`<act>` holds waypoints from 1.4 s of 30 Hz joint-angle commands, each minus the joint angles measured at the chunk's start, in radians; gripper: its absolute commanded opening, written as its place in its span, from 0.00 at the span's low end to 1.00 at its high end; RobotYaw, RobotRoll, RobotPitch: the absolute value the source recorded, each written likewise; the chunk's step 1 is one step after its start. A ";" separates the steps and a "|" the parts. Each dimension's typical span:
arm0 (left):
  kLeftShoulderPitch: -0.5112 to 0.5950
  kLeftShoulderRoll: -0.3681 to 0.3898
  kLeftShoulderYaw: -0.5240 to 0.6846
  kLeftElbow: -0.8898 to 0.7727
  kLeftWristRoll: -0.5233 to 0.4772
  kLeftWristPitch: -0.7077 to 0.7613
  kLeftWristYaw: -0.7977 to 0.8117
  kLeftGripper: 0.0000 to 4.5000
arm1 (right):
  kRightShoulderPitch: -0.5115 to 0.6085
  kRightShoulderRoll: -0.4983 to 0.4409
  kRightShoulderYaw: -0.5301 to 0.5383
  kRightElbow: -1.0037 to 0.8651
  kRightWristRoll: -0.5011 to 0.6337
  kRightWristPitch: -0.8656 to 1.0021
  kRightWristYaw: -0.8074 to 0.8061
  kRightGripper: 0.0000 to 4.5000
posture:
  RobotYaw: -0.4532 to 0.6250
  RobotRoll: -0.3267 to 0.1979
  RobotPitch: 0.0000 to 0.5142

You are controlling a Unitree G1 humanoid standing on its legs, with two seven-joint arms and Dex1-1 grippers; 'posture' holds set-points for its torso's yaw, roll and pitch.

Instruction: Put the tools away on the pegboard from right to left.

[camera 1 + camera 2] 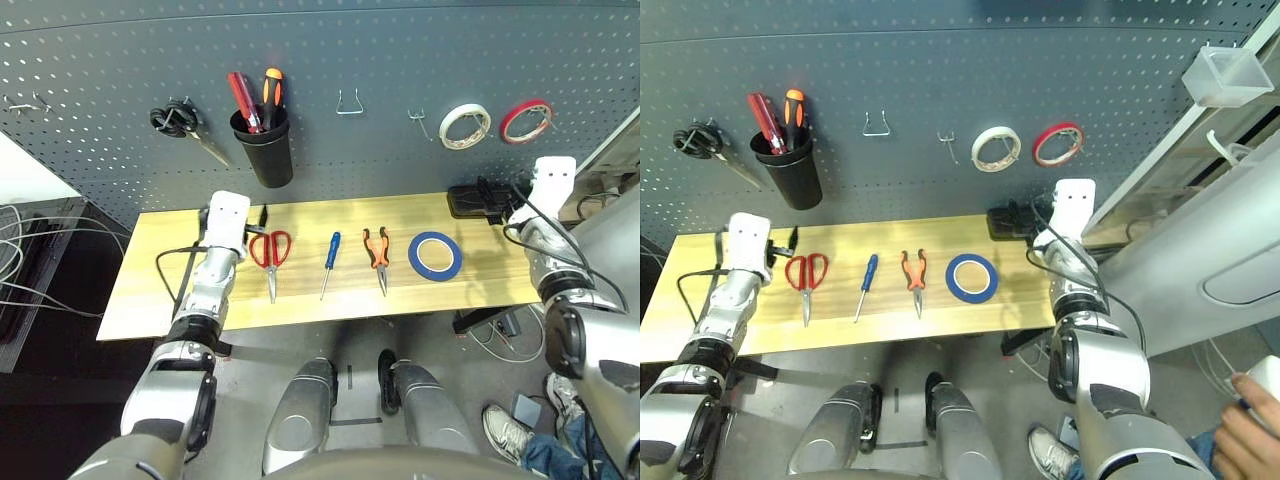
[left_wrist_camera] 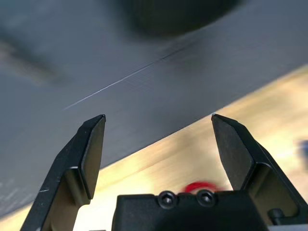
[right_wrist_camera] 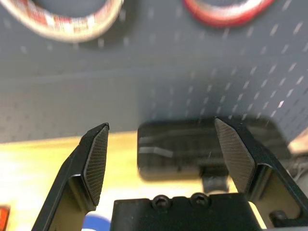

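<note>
While scissors (image 1: 271,255) lie flat, round tape (image 1: 435,256) rests nearby.

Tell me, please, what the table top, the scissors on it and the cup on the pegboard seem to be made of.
Table top: probably wood or wood-look laminate, pale with streaky grain.
Scissors: likely steel blades, silvery and smooth; red handles look like plastic, evenly coloured.
Cup: black, smooth, perhaps plastic, though painted metal is possible.
</note>
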 commanded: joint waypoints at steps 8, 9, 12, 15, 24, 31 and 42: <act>0.107 -0.042 -0.083 -0.169 0.011 0.085 -0.143 1.00 | 0.093 0.050 0.068 -0.064 -0.030 0.188 0.004 1.00 | 0.47 0.62 0.59; 0.113 -0.047 -0.086 -0.180 0.012 0.090 -0.144 1.00 | 0.098 0.053 0.073 -0.068 -0.032 0.203 0.003 1.00 | 0.47 0.62 0.60; 0.134 -0.056 -0.093 -0.213 0.012 0.109 -0.147 1.00 | 0.114 0.063 0.085 -0.082 -0.042 0.237 0.004 1.00 | 0.46 0.62 0.64; 0.157 -0.061 -0.110 -0.249 0.019 0.121 -0.163 1.00 | 0.125 0.076 0.095 -0.100 -0.046 0.255 -0.007 1.00 | 0.46 0.62 0.69; 0.220 -0.046 -0.188 -0.384 0.032 0.084 -0.275 1.00 | 0.126 0.108 0.119 -0.108 -0.061 0.301 -0.032 1.00 | 0.49 0.62 0.76; 0.264 -0.029 -0.230 -0.458 0.044 0.029 -0.325 1.00 | 0.118 0.120 0.124 -0.102 -0.053 0.353 -0.043 1.00 | 0.51 0.62 0.77; 0.243 -0.024 -0.210 -0.435 0.045 0.029 -0.310 1.00 | 0.091 0.122 0.118 -0.099 -0.045 0.413 -0.054 0.25 | 0.51 0.62 0.72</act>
